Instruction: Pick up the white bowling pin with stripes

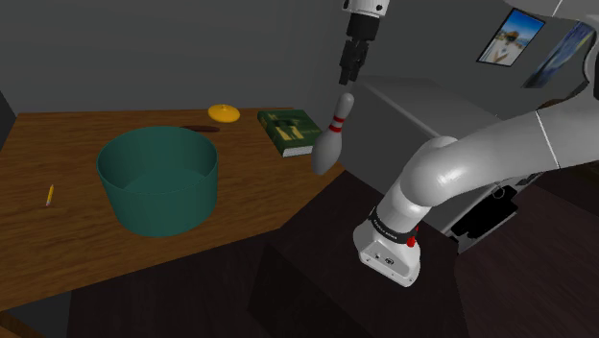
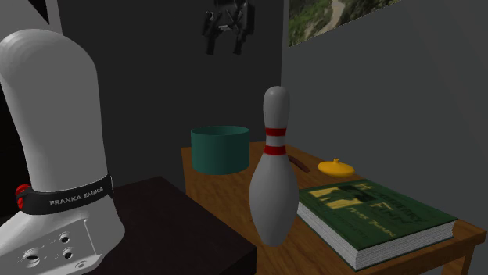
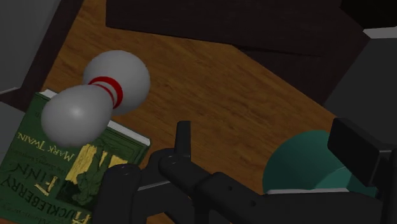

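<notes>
While the gripper (image 2: 224, 48) hung high above the worktop (image 1: 58, 144), its two black fingers stood apart with nothing between them, open and well clear of everything below. The bowling pin (image 2: 274, 195) stood upright near the worktop's edge, just beside the corner of a green book (image 2: 375, 211); whether the two touched could not be told. It was a pale grey-white, with two red stripes around its narrow neck. In the wrist view its rounded head and swollen belly lay off to one side of the fingers, not between them, so the hand seemed to need shifting across before any descent.

The pin looked rigid and smooth, probably slippery on its curved flanks, and it rested on a small base that a sideways nudge could likely topple. The neck at the stripes seemed the best place to close on: narrow enough for the fingers, with the head above acting as a stop against sliding out. The belly looked too wide and too rounded for a sure hold. A teal tub (image 1: 158, 178) and a small yellow object (image 1: 224, 112) sat well apart from it.
</notes>
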Controlling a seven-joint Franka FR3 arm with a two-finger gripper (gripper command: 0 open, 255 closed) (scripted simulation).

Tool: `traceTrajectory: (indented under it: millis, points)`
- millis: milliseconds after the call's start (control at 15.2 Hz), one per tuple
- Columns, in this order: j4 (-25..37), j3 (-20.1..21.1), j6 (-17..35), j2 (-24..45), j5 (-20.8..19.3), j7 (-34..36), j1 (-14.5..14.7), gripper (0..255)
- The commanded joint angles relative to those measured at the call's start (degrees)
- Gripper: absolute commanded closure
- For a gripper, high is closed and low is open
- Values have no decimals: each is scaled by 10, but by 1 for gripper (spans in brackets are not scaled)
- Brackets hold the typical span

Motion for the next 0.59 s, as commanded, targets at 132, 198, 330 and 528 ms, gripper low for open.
traceTrajectory:
  millis: [132,198,330,528]
  points:
    - [14,-45,19,55,-23,-55,-12,0]
    - [21,-56,24,72,-28,-69,-14,0]
    - [37,-78,34,108,-35,-97,-19,0]
    - [65,-109,48,166,-41,-140,-26,0]
